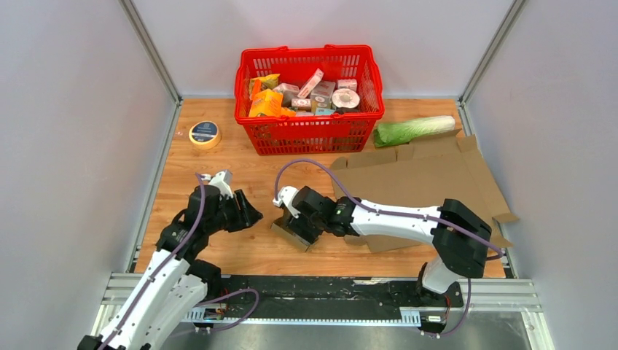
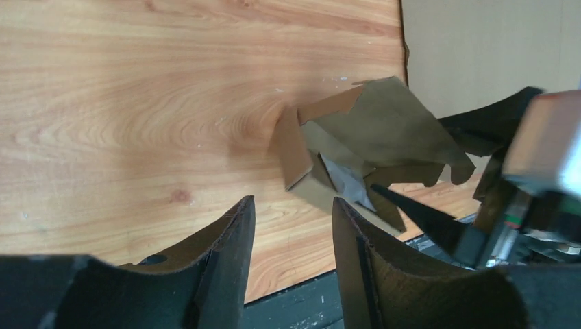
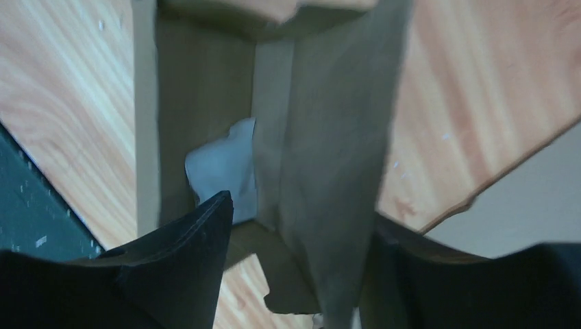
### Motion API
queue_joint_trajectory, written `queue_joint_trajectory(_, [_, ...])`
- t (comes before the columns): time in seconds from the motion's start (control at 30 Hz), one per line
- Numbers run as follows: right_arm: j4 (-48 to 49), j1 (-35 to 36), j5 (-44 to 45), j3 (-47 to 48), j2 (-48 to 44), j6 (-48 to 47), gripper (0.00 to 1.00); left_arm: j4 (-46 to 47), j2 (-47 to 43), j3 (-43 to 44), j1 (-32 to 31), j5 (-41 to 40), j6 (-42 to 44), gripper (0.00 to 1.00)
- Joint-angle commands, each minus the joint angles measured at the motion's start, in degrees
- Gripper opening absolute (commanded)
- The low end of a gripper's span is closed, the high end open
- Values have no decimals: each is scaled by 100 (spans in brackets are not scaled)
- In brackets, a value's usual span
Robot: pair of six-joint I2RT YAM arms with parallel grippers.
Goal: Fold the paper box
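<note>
The paper box (image 1: 290,238) is a small brown cardboard piece, partly folded, near the table's front edge. In the left wrist view the paper box (image 2: 373,133) lies ahead and to the right with its flaps up and a grey patch inside. My left gripper (image 1: 251,216) stands open just left of it, and nothing sits between the left gripper's (image 2: 293,200) fingers. My right gripper (image 1: 299,226) is over the box. In the right wrist view the right gripper (image 3: 301,209) is open astride a raised flap (image 3: 329,157), which leans toward the right finger (image 3: 418,260).
A red basket (image 1: 310,135) of groceries stands at the back. A yellow tape roll (image 1: 205,135) lies back left. A green cabbage (image 1: 413,130) and a large flat cardboard sheet (image 1: 426,179) lie on the right. The black front rail (image 1: 328,288) borders the table.
</note>
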Motion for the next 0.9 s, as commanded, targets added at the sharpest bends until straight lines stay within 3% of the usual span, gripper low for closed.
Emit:
queue_joint_trajectory(0.0, [-317,-109,-744,-120,-121,684,68,668,454,459,-198,-219,529,54])
queue_joint_trajectory(0.07, [-202,-188,-1015,-191,-323,789,75,879,612,363,-198,-149,521,53])
queue_joint_trajectory(0.13, [-106,-372,-1348,-243,-411,913,75,1239,675,73,-198,-9,207,42])
queue_joint_trajectory(0.23, [-79,-487,-1535,-244,-438,922,76,1320,596,-226,-312,-147,-259,41])
queue_joint_trajectory(0.27, [-53,-478,-1517,-244,-438,922,75,945,404,-244,-400,-540,-392,49])
queue_joint_trajectory(0.37, [-70,-496,-1674,-209,-447,1010,75,573,-113,-419,-401,-703,-744,66])
queue_joint_trajectory(0.43, [0,-417,-1903,-244,-657,1106,76,537,-396,-586,-409,-738,-867,67])
queue_joint_trajectory(0.57, [-184,-206,-1685,-95,-1009,1474,85,781,-477,-666,-409,-563,-903,58])
queue_joint_trajectory(0.67, [-456,-197,-1605,-15,-1185,1965,86,1106,-284,-535,-401,-274,-956,55])
queue_joint_trajectory(0.77, [-229,-197,-1823,-155,-1273,2563,85,1475,129,-297,-401,-54,-903,67])
queue_joint_trajectory(0.87, [193,-206,-1773,-253,-1072,2793,81,1872,708,-51,-409,324,-736,68])
